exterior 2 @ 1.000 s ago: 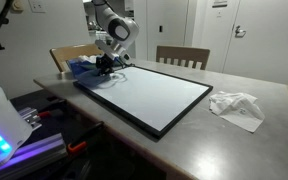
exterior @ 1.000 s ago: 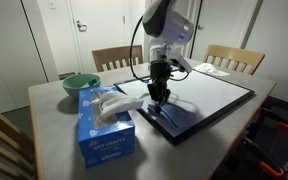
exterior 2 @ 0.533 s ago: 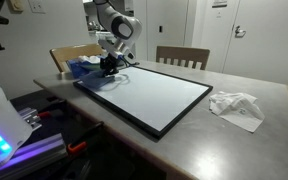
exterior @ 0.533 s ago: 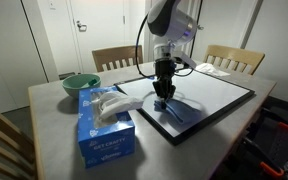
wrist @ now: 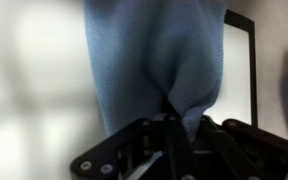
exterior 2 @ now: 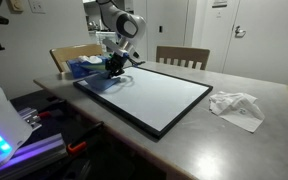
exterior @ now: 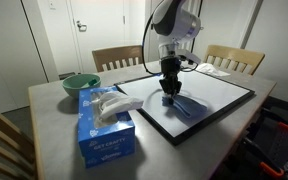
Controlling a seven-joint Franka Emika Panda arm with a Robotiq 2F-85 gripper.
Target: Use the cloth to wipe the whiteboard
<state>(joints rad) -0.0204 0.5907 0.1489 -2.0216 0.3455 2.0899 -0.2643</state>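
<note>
My pincer (wrist: 174, 126) is pressed together on a fold of the cloth (wrist: 154, 60), so the loose remainder lies beneath it on the whiteboard (exterior: 219, 98), ready for wiping.

White-grey arm (exterior: 174, 20), smooth rounded shell segments, bulbous joint housings, darker seams between links. Thin black cable (exterior: 138, 45) runs alongside it in a loop. Black gripper (exterior: 170, 88); in the wrist view, dark angular linkage bars (wrist: 124, 150) with small pale round pins (wrist: 85, 166), all blurred
</note>
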